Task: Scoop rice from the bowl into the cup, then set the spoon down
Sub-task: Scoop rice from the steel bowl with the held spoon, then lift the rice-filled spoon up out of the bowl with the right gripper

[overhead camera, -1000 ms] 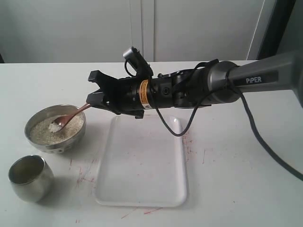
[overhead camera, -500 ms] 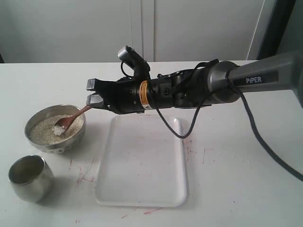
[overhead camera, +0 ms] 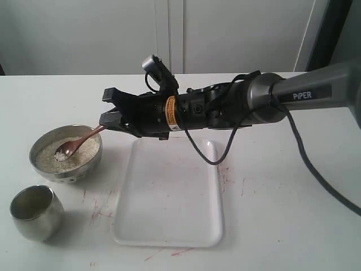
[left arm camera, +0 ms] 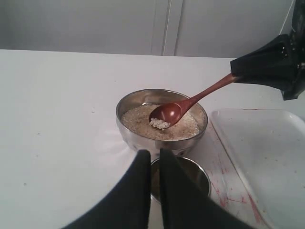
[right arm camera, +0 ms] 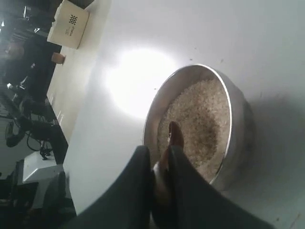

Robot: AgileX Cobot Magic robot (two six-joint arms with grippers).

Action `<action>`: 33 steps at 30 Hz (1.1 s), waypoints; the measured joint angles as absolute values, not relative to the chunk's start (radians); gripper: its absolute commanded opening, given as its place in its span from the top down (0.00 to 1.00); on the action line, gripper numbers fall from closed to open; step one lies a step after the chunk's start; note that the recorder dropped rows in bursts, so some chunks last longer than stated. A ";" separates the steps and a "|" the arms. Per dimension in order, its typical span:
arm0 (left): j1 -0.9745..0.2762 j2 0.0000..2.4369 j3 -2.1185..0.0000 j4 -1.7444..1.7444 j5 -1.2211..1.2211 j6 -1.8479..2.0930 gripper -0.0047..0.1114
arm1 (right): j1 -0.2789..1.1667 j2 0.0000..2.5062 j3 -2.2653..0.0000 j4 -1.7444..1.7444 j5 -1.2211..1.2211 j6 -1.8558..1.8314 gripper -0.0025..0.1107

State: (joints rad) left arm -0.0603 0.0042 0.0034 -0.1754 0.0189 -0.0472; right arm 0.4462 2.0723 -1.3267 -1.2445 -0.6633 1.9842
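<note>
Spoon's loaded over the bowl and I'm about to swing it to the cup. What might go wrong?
The spoon carries only a small clump of rice and is pinched at its handle tip by the right gripper, so a tilt could spill grains. The cup has a narrow mouth, easy to miss. The left gripper hangs well clear of it.

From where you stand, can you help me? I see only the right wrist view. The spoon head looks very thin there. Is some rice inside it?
Observer: Yes. The left wrist view shows the spoon hollow side up, with a small clump of rice in it, above the bowl.
Operator: Where is the cup? I do not see it.
Observer: In the exterior view the cup stands on the table nearer the camera than the bowl, apart from it.
Operator: And the other arm?
Observer: The left gripper hangs well clear of the cup with its fingers nearly together, holding nothing. The right gripper grips the spoon handle.
</note>
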 measured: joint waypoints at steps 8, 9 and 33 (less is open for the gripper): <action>-0.060 0.004 0.003 -0.175 0.019 -0.047 0.84 | 0.440 2.072 -1.327 -1.234 -0.675 2.079 0.98; -0.060 0.004 0.003 -0.175 0.019 -0.047 0.84 | 0.434 2.072 -1.327 -1.230 -0.682 2.082 0.98; -0.060 0.004 0.003 -0.175 0.020 -0.047 0.84 | 0.325 2.085 -1.325 -1.186 -0.921 2.086 0.98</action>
State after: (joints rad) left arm -0.0603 0.0042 0.0034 -0.1754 0.0205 -0.0472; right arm 0.3247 2.0851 -1.3246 -1.1855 -0.9206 2.0861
